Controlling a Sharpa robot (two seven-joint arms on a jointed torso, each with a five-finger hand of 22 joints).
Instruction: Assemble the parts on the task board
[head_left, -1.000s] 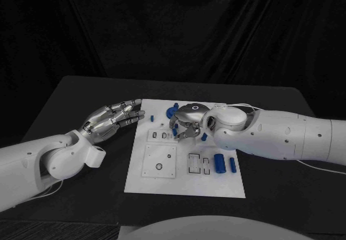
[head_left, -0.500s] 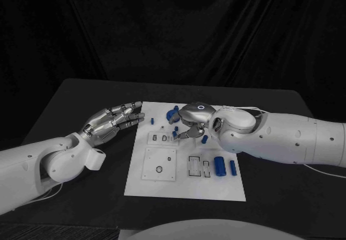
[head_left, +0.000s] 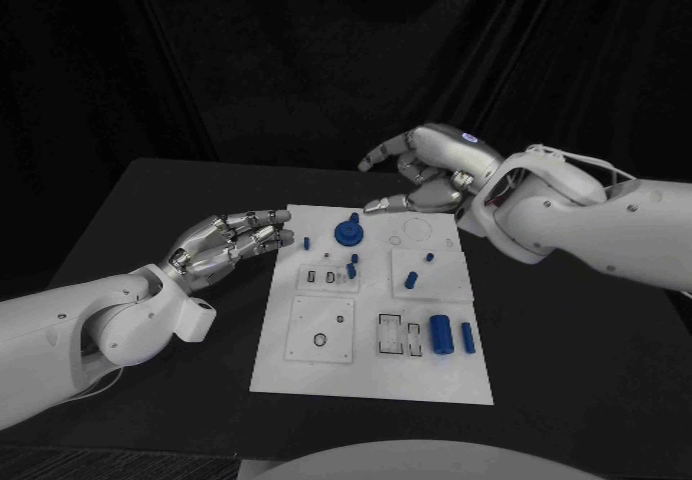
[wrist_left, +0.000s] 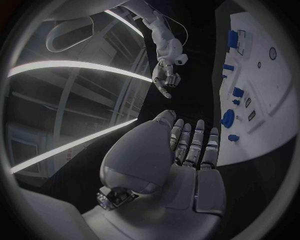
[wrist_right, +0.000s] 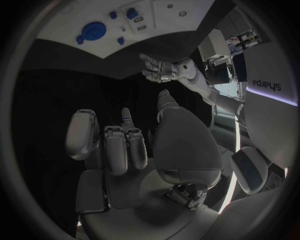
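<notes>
1. Worktop (head_left: 159, 200): black, one; it carries the white board.
2. Board (head_left: 372, 370): one white plate, lying flat at the middle of the worktop, its long side running away from the robot. The near part has square and slotted recesses.
3. Cylinders (head_left: 438, 334): two blue pieces lying side by side near the board's near right corner, the left one thicker. Well apart from both hands.
4. Small blue pieces (head_left: 411, 280): several short pegs around the board's middle, too small to count surely.
5. Left hand (head_left: 231, 243): one, silver, held in the air at the board's left edge about halfway up, fingers stretched toward the board and slightly apart, holding nothing. A small blue piece (head_left: 307, 241) lies on the board well below its fingertips, not touching them.
6. Round knob (head_left: 348, 233): one blue disc with a stem, standing on the far part of the board, between the two hands.
7. Right hand (head_left: 421, 170): one, silver, raised above the board's far edge, fingers loosely curled and pointing mostly sideways to the left, nothing in its hold. It hangs apart from every piece.
</notes>
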